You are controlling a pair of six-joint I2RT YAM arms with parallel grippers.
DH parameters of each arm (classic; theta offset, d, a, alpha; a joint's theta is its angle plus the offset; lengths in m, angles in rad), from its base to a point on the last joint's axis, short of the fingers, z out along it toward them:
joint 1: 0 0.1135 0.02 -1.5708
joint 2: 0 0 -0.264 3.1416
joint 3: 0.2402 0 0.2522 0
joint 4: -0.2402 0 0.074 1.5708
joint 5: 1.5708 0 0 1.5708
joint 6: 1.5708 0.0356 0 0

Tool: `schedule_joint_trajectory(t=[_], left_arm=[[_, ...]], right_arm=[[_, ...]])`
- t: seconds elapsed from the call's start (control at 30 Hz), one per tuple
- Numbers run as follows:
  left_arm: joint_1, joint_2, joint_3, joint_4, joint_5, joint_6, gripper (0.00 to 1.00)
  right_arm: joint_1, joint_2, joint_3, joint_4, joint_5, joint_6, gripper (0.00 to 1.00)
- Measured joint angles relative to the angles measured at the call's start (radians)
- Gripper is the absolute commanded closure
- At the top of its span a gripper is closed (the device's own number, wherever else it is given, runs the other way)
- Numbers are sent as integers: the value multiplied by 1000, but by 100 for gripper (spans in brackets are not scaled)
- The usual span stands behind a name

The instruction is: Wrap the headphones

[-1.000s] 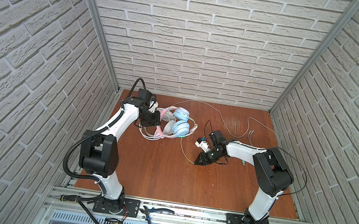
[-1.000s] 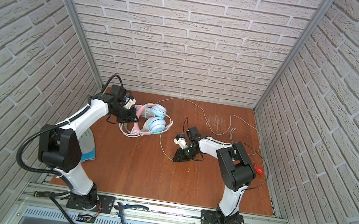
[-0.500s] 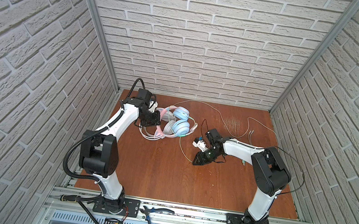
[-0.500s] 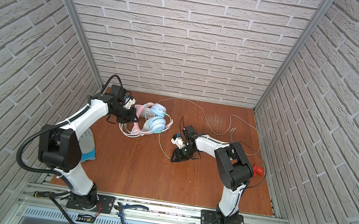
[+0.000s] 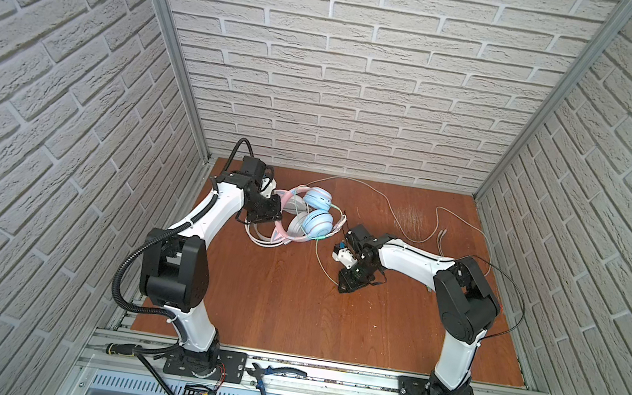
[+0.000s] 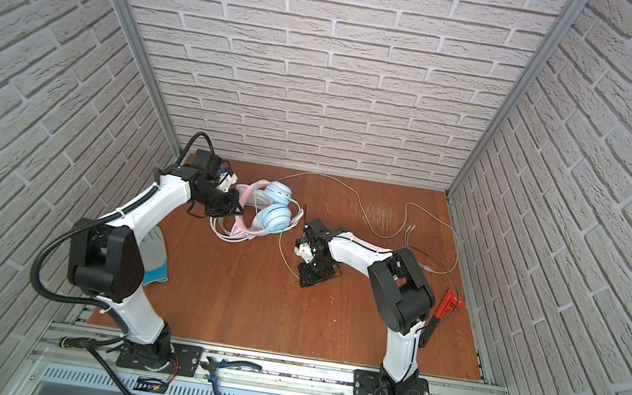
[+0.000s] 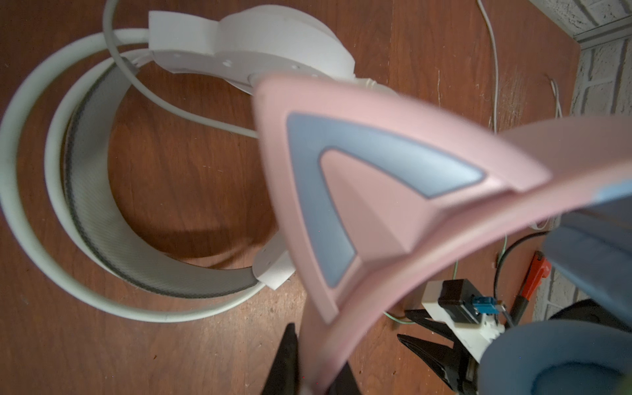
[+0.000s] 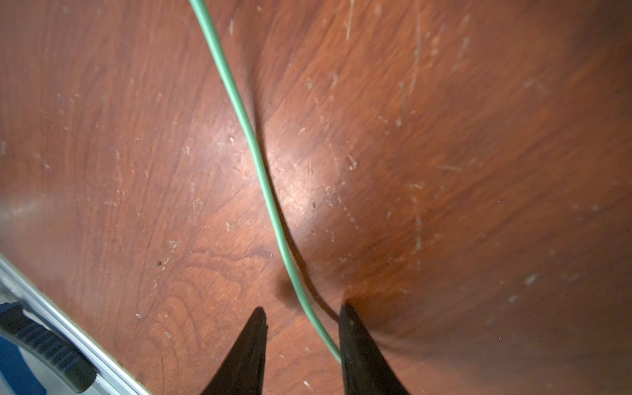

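The left gripper [image 7: 316, 372] is clamped on the band of the pink headphones [image 5: 312, 223], apparently to steady them at the far left of the table [image 5: 288, 320], where they sit over the white headphones [image 7: 30, 205]; the right gripper [image 8: 302, 309] stands part-open astride the green cable [image 8: 260, 164], seemingly ready to pinch it for winding; the pink pair is cat-eared and blue-cupped, its cord trailing loose, not yet wound.

Fingers [image 7: 284, 369] pinch pink headband [image 7: 376, 219] beside white headphones [image 7: 256, 37].
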Motion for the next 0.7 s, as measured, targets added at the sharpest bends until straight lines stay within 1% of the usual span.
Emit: schedule_joint_trajectory(t=[0.07,0.27,0.37,0.47,0.7], left_arm=[[3,1,0,1,0,-3,100],[9,5,-4,4,0,-8,100],[10,6,-10,5,0,-11,100],[10,7,-19,13,-2,-24,100],[10,6,-78,43,-25,-71,100]], right_arm=[[5,8,13,-23,29,0,66],[32,28,42,-64,113,-10,80],[38,26,36,-58,128,-18,88],[37,18,26,-47,137,-26,94],[44,-46,-57,16,127,-49,94]])
